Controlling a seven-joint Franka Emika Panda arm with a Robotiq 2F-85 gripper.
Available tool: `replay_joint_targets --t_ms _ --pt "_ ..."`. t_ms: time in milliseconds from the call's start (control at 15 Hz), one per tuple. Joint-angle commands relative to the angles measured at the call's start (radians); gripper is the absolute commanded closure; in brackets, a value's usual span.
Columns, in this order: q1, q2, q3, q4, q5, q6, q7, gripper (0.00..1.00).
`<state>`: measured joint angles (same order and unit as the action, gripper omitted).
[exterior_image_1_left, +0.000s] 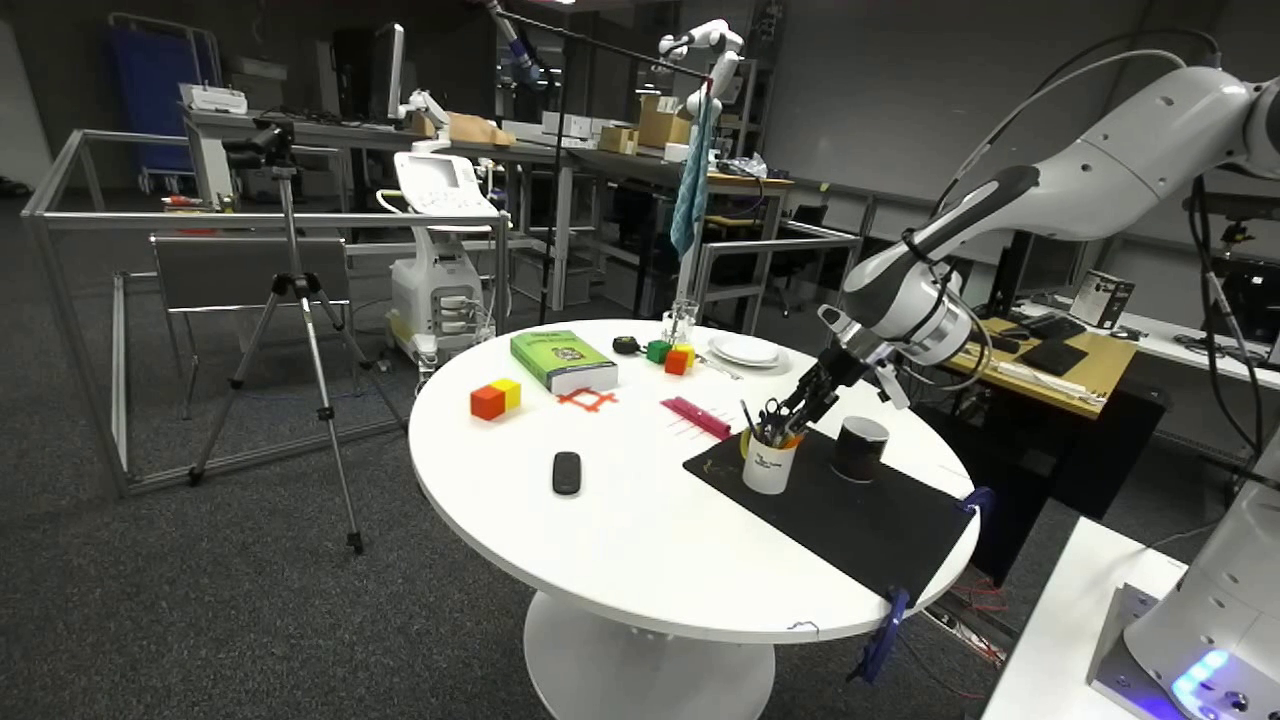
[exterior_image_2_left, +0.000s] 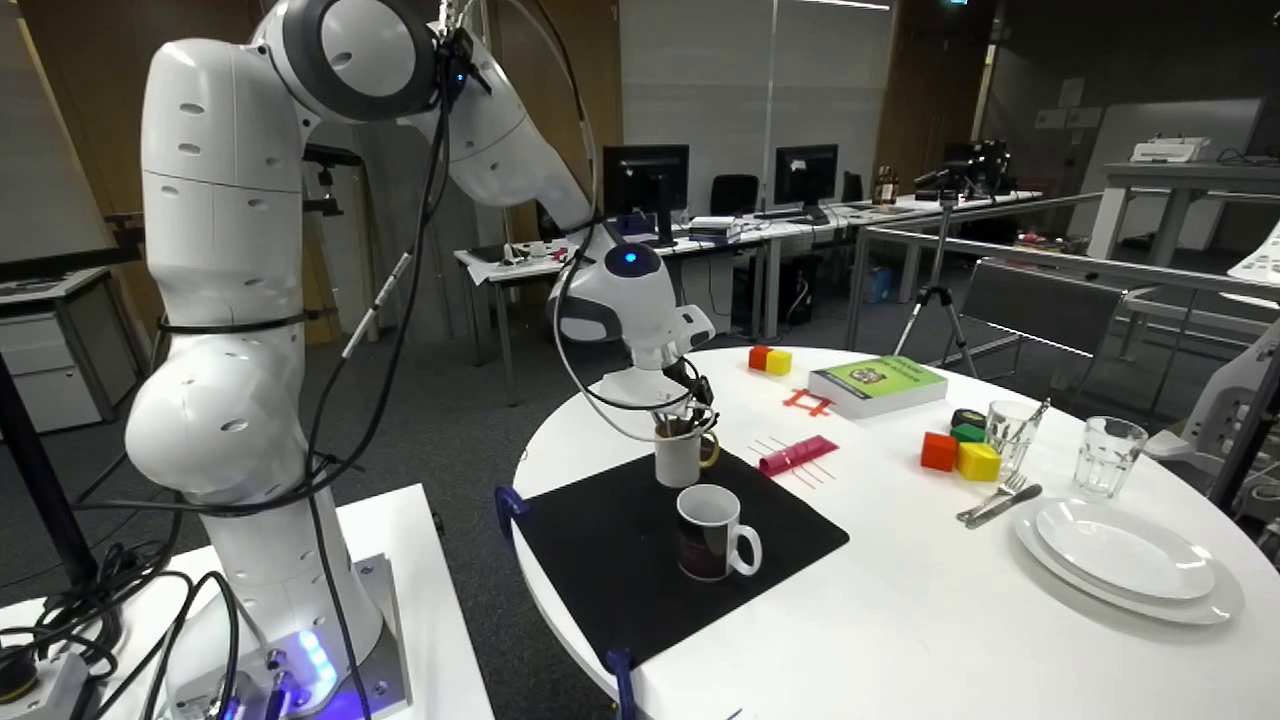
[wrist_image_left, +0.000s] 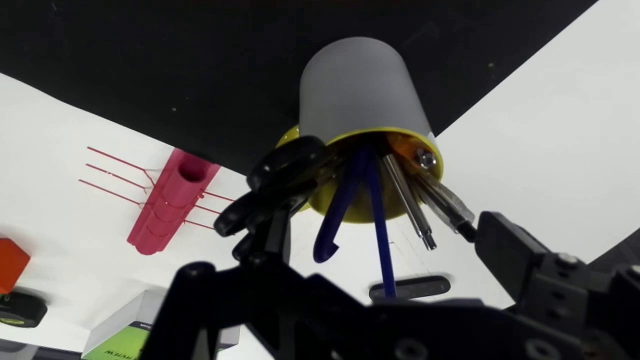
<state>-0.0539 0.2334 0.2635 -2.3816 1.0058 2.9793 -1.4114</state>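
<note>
My gripper (wrist_image_left: 382, 235) is open at the mouth of a white cup (wrist_image_left: 362, 90) with a yellow inside and handle. The cup stands upright on a black mat (exterior_image_2_left: 620, 550) and shows in both exterior views (exterior_image_1_left: 768, 470) (exterior_image_2_left: 678, 462). Between the fingers are a dark blue hook-ended stick (wrist_image_left: 330, 235), a thin blue stick (wrist_image_left: 378, 225) and a silver pen (wrist_image_left: 410, 205). A clear pen (wrist_image_left: 445, 205) ends close by the right finger; I cannot tell whether they touch. Black scissors handles (wrist_image_left: 312, 145) overlap the left finger. A black mug (exterior_image_2_left: 705, 540) stands beside the cup.
A magenta tube holder (exterior_image_1_left: 697, 417), a black remote-like object (exterior_image_1_left: 566, 472), a green book (exterior_image_1_left: 563, 360) and coloured blocks (exterior_image_2_left: 938, 452) lie on the round table. Plates (exterior_image_2_left: 1125, 550), cutlery (exterior_image_2_left: 1005, 500) and glasses (exterior_image_2_left: 1108, 455) stand farther off. Blue clamps (exterior_image_1_left: 880, 640) grip the table edge.
</note>
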Motion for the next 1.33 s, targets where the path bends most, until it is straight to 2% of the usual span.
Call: replay_joint_targets --t_ms 0,1267 --pt "-0.014 -0.038 0.002 -0.001 0.018 -0.01 -0.017 0.0" --pt "0.004 -0.002 -0.03 0.035 -0.011 0.005 0.009 0.0"
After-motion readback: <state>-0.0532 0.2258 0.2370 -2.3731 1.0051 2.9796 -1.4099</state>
